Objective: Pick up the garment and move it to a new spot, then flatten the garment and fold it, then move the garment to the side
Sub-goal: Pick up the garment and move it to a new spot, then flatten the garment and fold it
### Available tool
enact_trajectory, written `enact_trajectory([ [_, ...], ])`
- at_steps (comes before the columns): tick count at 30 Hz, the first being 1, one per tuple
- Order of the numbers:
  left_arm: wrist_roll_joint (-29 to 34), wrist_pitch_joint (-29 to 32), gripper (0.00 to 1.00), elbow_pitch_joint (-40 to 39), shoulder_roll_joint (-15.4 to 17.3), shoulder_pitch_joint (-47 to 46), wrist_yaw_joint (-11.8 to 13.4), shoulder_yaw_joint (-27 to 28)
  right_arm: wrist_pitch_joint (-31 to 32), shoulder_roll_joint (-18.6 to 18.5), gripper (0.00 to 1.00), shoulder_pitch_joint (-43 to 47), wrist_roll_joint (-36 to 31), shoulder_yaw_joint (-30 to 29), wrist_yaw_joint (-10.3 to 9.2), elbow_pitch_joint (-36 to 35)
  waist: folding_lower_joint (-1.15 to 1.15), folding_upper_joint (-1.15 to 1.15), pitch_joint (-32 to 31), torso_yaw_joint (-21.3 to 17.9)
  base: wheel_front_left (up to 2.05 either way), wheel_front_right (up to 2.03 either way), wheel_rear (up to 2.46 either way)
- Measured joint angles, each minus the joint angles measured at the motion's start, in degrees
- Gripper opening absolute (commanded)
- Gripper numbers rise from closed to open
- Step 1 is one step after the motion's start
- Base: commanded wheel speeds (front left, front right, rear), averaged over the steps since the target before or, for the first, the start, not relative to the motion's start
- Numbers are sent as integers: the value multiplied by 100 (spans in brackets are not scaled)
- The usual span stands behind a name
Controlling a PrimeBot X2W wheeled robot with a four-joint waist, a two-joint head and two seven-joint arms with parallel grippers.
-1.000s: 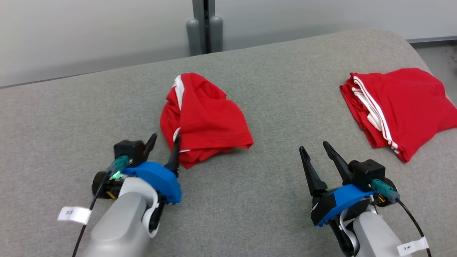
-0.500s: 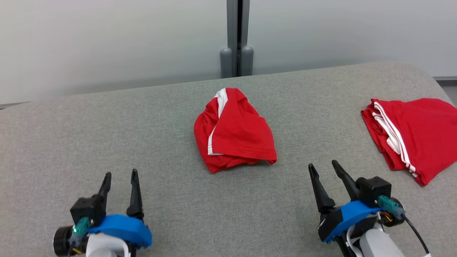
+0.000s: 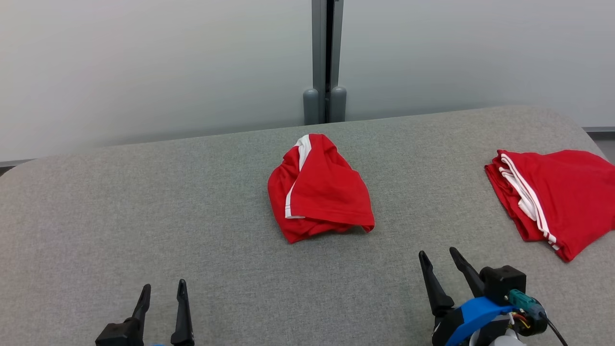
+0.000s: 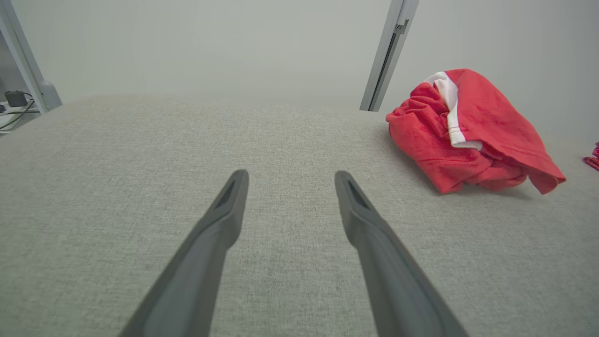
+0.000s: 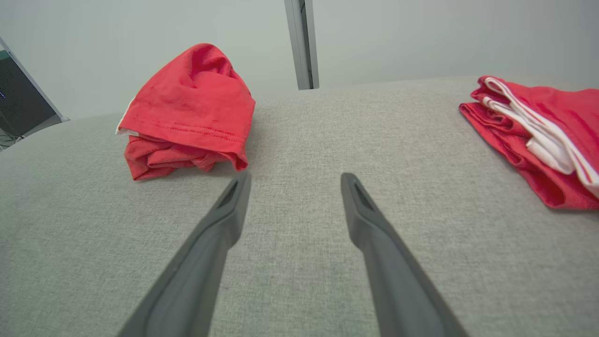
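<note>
Two red garments [image 3: 321, 187], white-striped, one bunched, maybe half-folded, the other folded | left gripper [image 3: 163, 285] spread | right gripper [image 3: 437, 252] spread

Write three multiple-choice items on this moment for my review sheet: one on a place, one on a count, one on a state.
1. Where on the grey fabric-covered table does the crumpled red garment with a white stripe lie?
A. near the middle
B. at the left edge
C. hanging off the near edge

2. How many red garments are on the table?
A. one
B. two
C. three

3. How do the left gripper and right gripper stand?
A. both open, empty
B. both shut on cloth
C. left shut, right open

Answers:
1 A, it lies mid-table, apart from both grippers.
2 B, a folded red garment with white stripes lies at the right, besides the crumpled one.
3 A, each pair of fingers stands apart over bare table.
</note>
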Motion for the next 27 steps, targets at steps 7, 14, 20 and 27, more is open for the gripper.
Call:
enact_trajectory([
  [7,67,0,100,-14,-33,37,-114,120,0,0,100,60,0,32,1,22,1,0,-5,33,0,0,0],
  [14,-104,0,100,9,-36,31,-108,-67,0,0,100,-155,29,566,1,-23,1,0,109,130,0,0,0],
  [20,-213,0,100,100,-43,-81,-91,-334,0,0,100,-904,232,1405,1,86,1,0,269,402,0,0,0],
  [27,-334,0,100,200,-38,-238,-66,-636,0,2,100,-1560,469,1805,1,727,1,0,427,905,0,0,0],
])
